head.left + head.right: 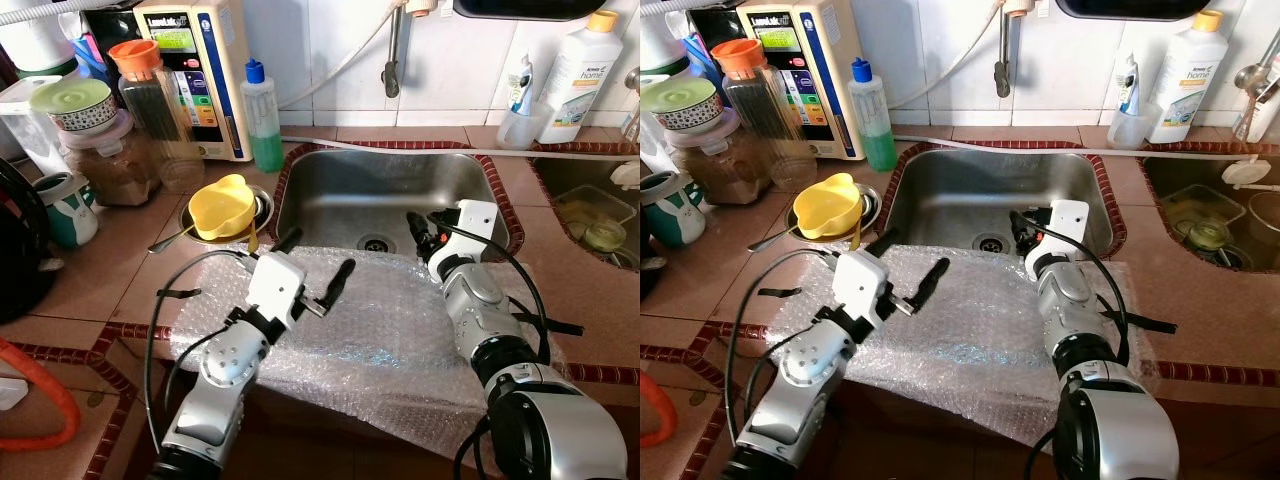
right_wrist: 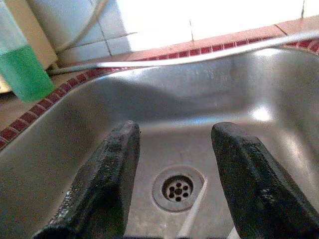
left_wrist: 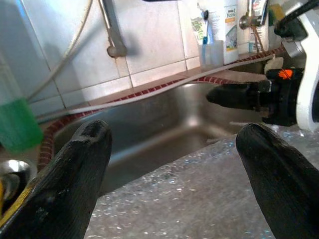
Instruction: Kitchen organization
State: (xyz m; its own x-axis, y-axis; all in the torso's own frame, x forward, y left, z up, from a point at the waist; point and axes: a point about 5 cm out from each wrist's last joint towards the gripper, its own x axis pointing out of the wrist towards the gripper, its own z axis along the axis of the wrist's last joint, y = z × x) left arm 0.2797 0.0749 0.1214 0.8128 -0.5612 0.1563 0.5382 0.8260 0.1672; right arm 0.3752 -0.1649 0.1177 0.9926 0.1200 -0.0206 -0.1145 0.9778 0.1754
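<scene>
Both grippers, left (image 1: pixel 316 262) and right (image 1: pixel 418 228), are open, empty, the right over the steel sink, the left over the clear bubble-wrap sheet (image 1: pixel 380 340). You're pre-grasp; next, probably pinch its edge at the steel sink (image 1: pixel 330 205).

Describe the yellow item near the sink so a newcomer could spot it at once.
Start at the steel sink and look to the counter on the robot's left. There a yellow funnel rests on a small metal dish. It is the only bright yellow thing, in front of the green-liquid bottle.

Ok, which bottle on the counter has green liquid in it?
The clear bottle with the blue cap, standing left of the sink by the water purifier. The other bottle, right of the sink, is opaque white with an orange cap.
</scene>
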